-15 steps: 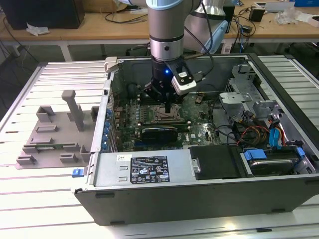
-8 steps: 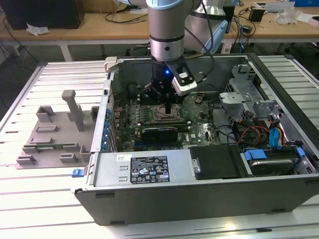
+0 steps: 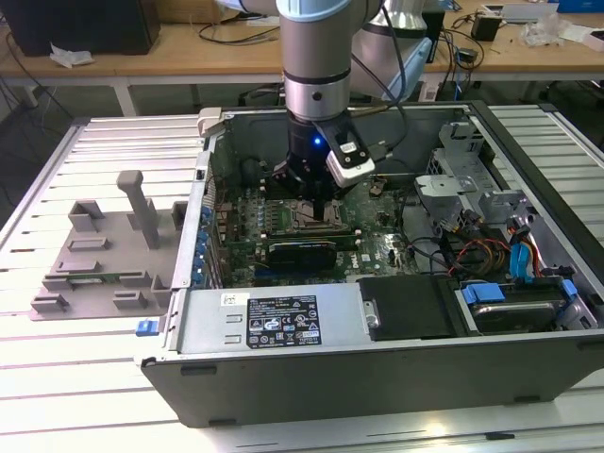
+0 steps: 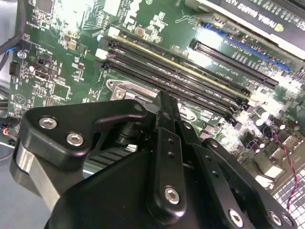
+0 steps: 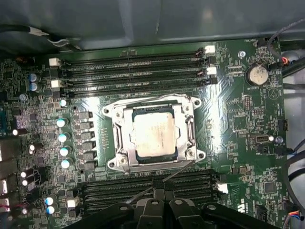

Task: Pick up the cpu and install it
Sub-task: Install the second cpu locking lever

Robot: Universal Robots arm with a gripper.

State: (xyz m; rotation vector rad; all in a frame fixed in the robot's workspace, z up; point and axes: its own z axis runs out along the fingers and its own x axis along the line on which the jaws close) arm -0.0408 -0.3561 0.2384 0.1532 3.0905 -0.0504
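CPU [image 5: 153,135]: flat square chip, pale silver-grey top with a dull sheen. You see it in the first wrist view seated in the socket frame [image 5: 119,138], edges parallel to the frame. Memory slots [image 5: 133,71] flank it on the green motherboard [image 5: 248,129]. Gripper [image 3: 316,193]: over the socket inside the case [image 3: 377,359]; fingers together, holding nothing.

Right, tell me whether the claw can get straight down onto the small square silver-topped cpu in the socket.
Probably yes. The small square silver-topped cpu lies uncovered inside the metal-rimmed socket frame, and the claw hangs just above that spot with nothing between them.
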